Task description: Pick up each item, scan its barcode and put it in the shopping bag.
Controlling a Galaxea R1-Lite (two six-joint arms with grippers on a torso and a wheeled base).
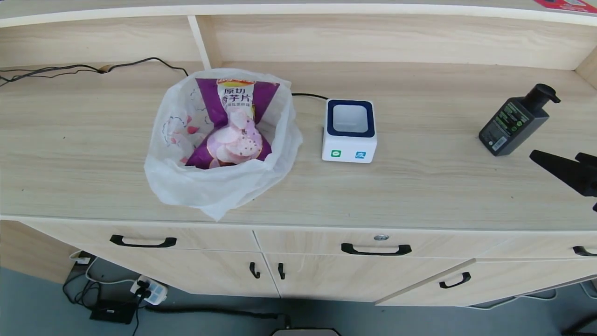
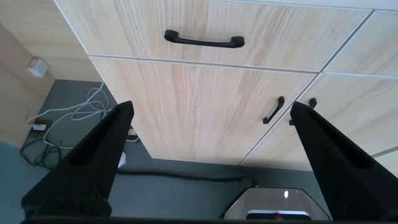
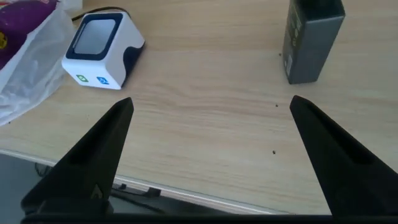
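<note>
Pump bottle: the black pump bottle stands on the wooden counter at its right end, well apart from the bag. Nothing grips it, so I judge it neither scanned nor bagged yet.
Chip packet: the purple chip packet sits upright inside the white shopping bag, with its top showing above the rim. That item looks finished.
Scanner: the white-and-blue barcode scanner sits between bag and bottle, just beside the bag, window facing up, with nothing over it.
Right gripper: the right gripper hovers over the counter's front edge near the bottle. Its fingers are spread wide, it holds nothing and it is not touching the bottle.
Left gripper: the left gripper hangs low in front of the cabinet doors, below a drawer handle, spread apart and empty.
Progress: roughly half done, one item in the bag and one left on the counter.
Left to do: grasp the bottle, show its barcode to the scanner, then lower it into the bag.
</note>
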